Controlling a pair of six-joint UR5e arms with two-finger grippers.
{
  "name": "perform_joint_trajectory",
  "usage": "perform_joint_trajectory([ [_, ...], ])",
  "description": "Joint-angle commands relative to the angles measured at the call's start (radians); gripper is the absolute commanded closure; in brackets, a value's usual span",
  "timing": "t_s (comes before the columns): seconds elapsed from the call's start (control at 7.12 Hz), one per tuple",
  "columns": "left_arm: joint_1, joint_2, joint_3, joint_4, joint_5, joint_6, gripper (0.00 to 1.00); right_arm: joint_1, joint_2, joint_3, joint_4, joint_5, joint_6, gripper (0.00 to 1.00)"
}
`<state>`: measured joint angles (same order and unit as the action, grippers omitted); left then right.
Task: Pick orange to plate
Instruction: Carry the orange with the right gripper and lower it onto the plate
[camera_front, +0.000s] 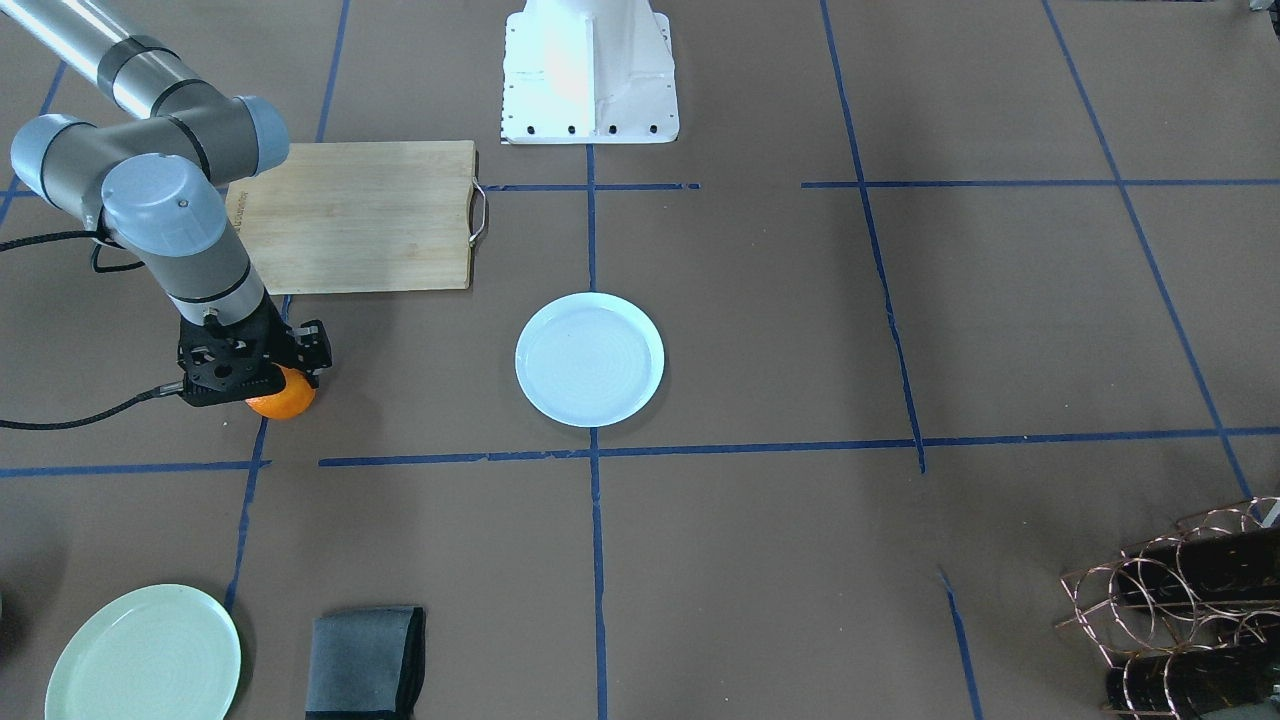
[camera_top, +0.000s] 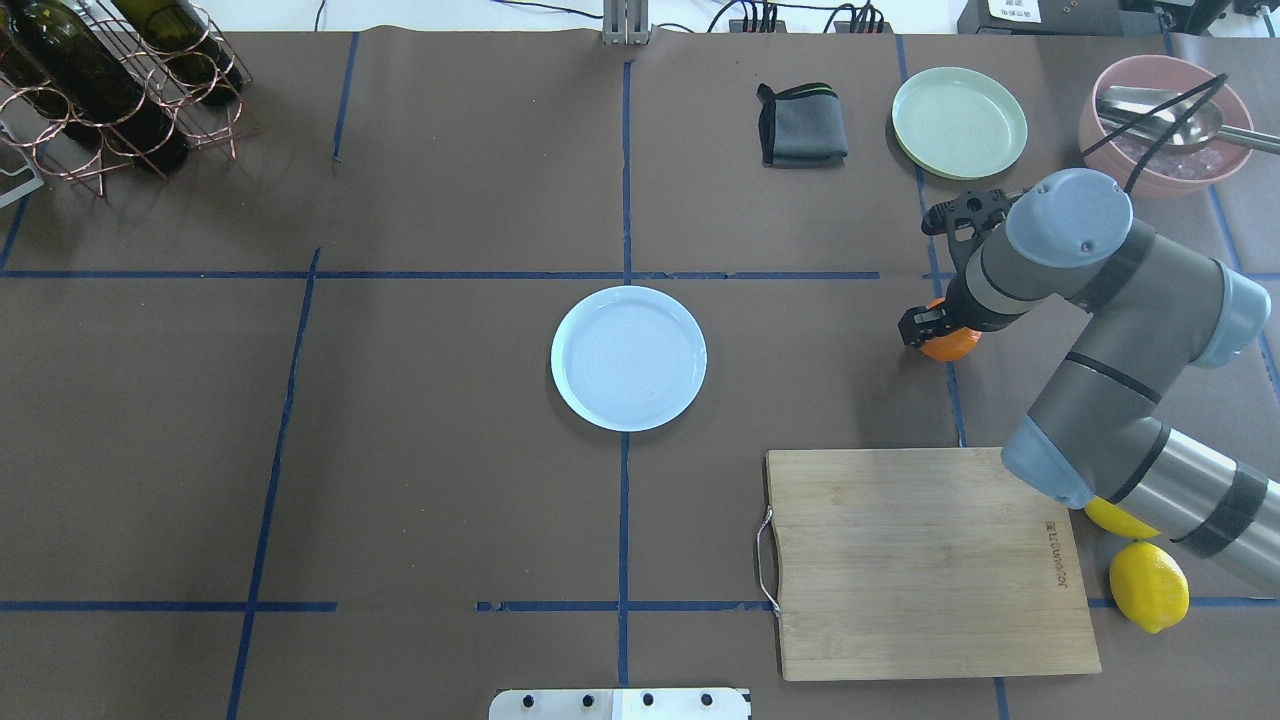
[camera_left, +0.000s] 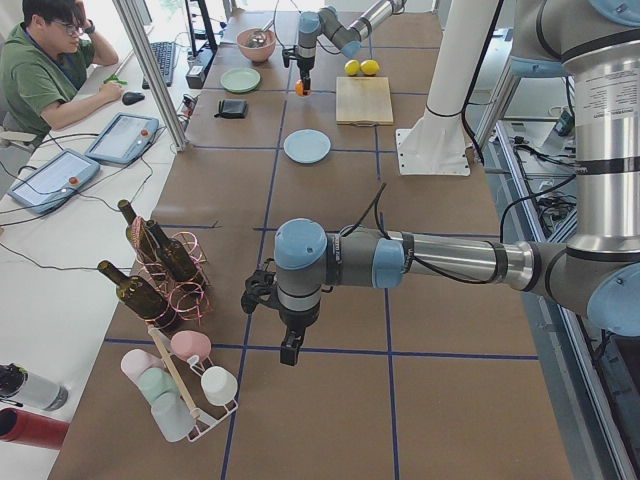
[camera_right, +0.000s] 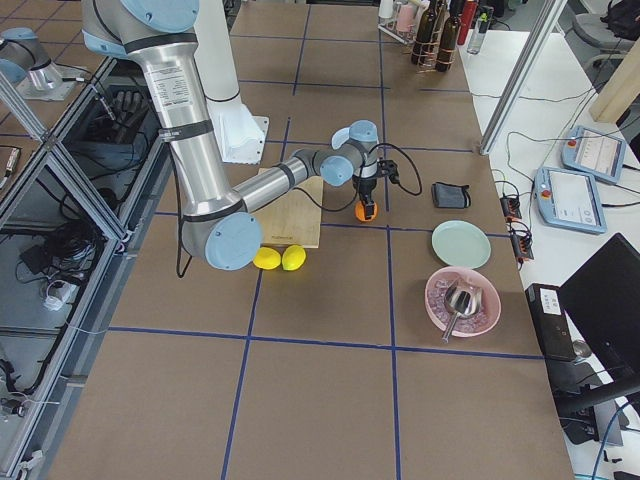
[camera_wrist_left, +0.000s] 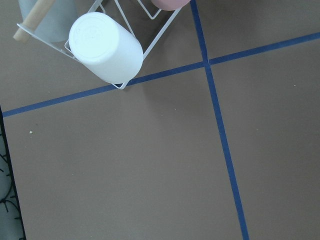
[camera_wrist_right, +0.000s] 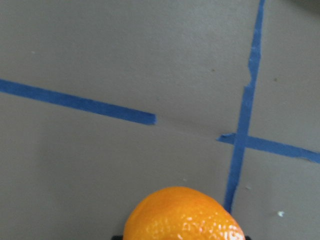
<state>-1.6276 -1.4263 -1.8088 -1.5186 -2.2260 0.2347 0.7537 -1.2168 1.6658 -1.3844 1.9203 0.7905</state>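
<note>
The orange (camera_top: 952, 345) sits at the tips of my right gripper (camera_top: 935, 330), on the table's right side, just beyond the cutting board. The gripper (camera_front: 290, 378) is shut on the orange (camera_front: 283, 400), a black finger showing on either side. Whether the fruit touches the table I cannot tell. In the right wrist view the orange (camera_wrist_right: 182, 215) fills the bottom centre above blue tape lines. The pale blue plate (camera_top: 628, 357) lies bare at the table's middle, well left of the orange. My left gripper (camera_left: 290, 355) hangs over the table's far left end; whether it is open or shut cannot be told.
A wooden cutting board (camera_top: 925, 560) lies near the right arm, two lemons (camera_top: 1150, 585) beside it. A pale green plate (camera_top: 958, 122), a grey cloth (camera_top: 800, 125) and a pink bowl (camera_top: 1165, 125) line the far right. A wine rack (camera_top: 100, 80) stands far left.
</note>
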Motion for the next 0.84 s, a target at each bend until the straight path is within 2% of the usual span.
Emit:
perform_joint_trajectory([
  [0.0,0.000,0.000,0.000,0.000,0.000,0.000,0.00,-0.042,0.196,-0.018,-0.129,-0.003,0.135,0.76],
  [0.28,0.000,0.000,0.002,0.000,0.002,0.000,0.00,-0.126,0.456,-0.226,-0.145,-0.094,0.298,0.75],
  [0.42,0.000,0.000,0.002,0.000,0.002,0.000,0.00,-0.158,0.533,-0.306,-0.145,-0.102,0.343,0.72],
  [0.7,0.000,0.003,0.002,0.000,0.000,0.000,0.00,-0.229,0.545,-0.324,-0.147,-0.176,0.394,0.64],
])
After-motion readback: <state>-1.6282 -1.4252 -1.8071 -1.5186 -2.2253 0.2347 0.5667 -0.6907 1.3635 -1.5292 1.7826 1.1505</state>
